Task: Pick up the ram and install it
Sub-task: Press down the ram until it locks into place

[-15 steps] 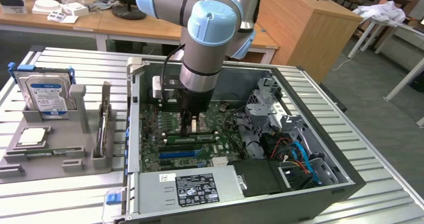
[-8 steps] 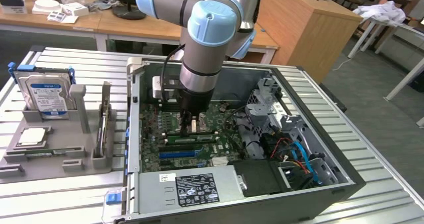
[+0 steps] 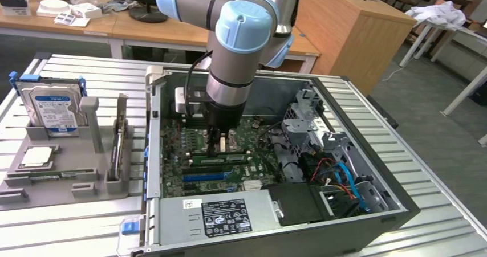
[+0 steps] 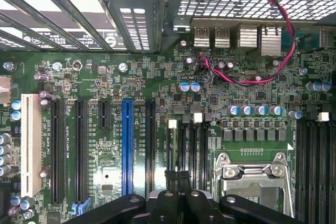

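My gripper (image 3: 216, 146) reaches down inside the open computer case (image 3: 396, 203), its fingertips low over the motherboard (image 3: 251, 133). It is shut, and the two fingers (image 4: 169, 184) stand close together over the black memory slots (image 4: 202, 145) beside the processor socket (image 4: 252, 174). The ram (image 3: 228, 158), a thin green strip, lies along those slots right under the fingertips. The fingers do not pinch it; whether they rest on its top edge I cannot tell.
A grey parts tray (image 3: 53, 195) sits at the exterior view's left. It holds a blue-labelled hard drive (image 3: 53, 111), a square chip (image 3: 38, 157) and an upright thin stick holder (image 3: 118, 146). The power supply (image 3: 220, 214) and drive cage with cables (image 3: 346, 180) crowd the case.
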Controlling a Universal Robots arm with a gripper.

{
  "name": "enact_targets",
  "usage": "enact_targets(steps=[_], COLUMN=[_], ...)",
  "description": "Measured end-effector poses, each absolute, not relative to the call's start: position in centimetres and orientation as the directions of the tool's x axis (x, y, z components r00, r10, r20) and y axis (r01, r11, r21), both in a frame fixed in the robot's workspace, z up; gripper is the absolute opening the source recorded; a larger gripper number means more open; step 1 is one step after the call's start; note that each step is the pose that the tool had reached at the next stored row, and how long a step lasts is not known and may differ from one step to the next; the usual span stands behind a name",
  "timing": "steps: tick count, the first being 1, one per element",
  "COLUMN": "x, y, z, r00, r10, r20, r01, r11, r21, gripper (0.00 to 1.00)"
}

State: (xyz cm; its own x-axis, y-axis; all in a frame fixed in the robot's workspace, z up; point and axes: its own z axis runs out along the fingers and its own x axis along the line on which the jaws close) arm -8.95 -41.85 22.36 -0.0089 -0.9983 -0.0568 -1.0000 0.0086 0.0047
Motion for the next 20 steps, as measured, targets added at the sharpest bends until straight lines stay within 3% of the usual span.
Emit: enact_targets(steps=[20], x=[-9.0], y=[-41.9], z=[27.6], r00=[-0.009], r10=[-0.998], r20=[-0.056], r01=[-1.000], r11=[0.009], r21=[0.006], gripper=[0.11])
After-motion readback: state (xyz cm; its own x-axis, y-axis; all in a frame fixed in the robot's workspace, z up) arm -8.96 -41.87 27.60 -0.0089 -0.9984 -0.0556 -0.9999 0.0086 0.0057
